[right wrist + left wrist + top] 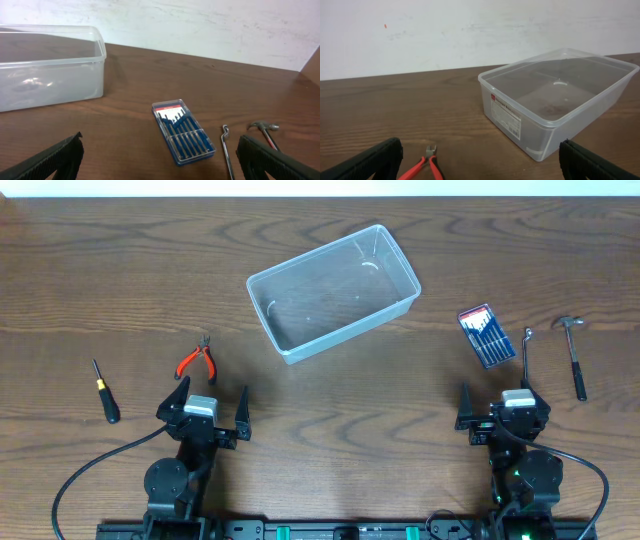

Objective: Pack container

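While the container [350, 327] sits empty at the far middle, within either arm's reach, the left gripper [212, 392] by the pliers [196, 361] and the right gripper [497, 395] by the blue case [487, 336] and, seemingly, a ring wrench [526, 350] both gape wide, holding nothing, ready for picking.

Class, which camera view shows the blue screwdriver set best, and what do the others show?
The right wrist view: the screwdriver set lies close, its separate blades visible. Overhead shows it whole but small; the left wrist view misses it.
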Available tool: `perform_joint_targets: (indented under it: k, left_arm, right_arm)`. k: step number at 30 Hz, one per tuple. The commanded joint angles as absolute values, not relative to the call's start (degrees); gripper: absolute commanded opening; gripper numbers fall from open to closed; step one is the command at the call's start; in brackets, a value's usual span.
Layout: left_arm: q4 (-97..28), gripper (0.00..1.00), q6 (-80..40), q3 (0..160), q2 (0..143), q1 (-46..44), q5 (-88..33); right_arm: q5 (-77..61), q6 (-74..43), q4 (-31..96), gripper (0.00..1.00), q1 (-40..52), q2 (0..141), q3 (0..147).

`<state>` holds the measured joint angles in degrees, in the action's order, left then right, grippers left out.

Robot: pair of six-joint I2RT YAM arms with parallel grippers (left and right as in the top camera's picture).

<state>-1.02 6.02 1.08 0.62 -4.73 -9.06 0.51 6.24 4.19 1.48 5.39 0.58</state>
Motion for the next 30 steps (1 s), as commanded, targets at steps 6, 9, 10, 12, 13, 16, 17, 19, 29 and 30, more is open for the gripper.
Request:
perform_joint_targets:
  k: [6, 9, 10, 12, 13, 16, 17, 19, 29, 30]
  left_arm:
    - [-3.2, 0.98, 6.3, 0.2, 0.2, -5.0, -11.3]
    - [-3.1, 0.98, 6.3, 0.2, 0.2, -5.0, -11.3]
    - [-3.1, 0.98, 6.3, 0.2, 0.2, -5.0, -11.3]
    - [-3.1, 0.98, 6.3, 0.2, 0.2, -5.0, -11.3]
    - [-3.1, 0.98, 6.4, 0.2, 0.2, -5.0, -11.3]
    - [-3.0, 0.98, 6.3, 0.2, 0.2, -5.0, -11.3]
    - [-3.0, 0.98, 6.3, 0.2, 0.2, -5.0, -11.4]
    - [-3.0, 0.98, 6.1, 0.2, 0.3, -5.0, -11.4]
    - [-18.9, 0.98, -3.6, 14.0, 6.7, -5.0, -11.3]
    - [-22.0, 0.98, -3.6, 17.0, 8.5, -5.0, -11.1]
  right_arm:
    - [1.1, 5.2, 4.3, 0.99, 1.8, 4.9, 0.3]
    - [1.0, 5.2, 4.2, 0.99, 1.8, 4.9, 0.3]
    - [1.0, 5.2, 4.2, 0.99, 1.8, 4.9, 0.3]
    - [0.5, 5.1, 4.2, 0.99, 1.8, 4.9, 0.3]
    - [-0.5, 5.1, 4.2, 0.99, 1.8, 4.9, 0.3]
    - [-0.4, 0.6, 4.3, 0.99, 1.8, 4.9, 0.3]
    - [-0.4, -2.2, 4.3, 0.99, 1.8, 4.9, 0.3]
    - [-0.4, -8.0, 4.3, 0.99, 1.8, 5.3, 0.3]
    - [-9.8, -6.2, 9.6, 0.99, 1.7, 10.9, 12.0]
    - [-8.9, -5.1, 12.2, 0.99, 1.5, 12.8, 15.1]
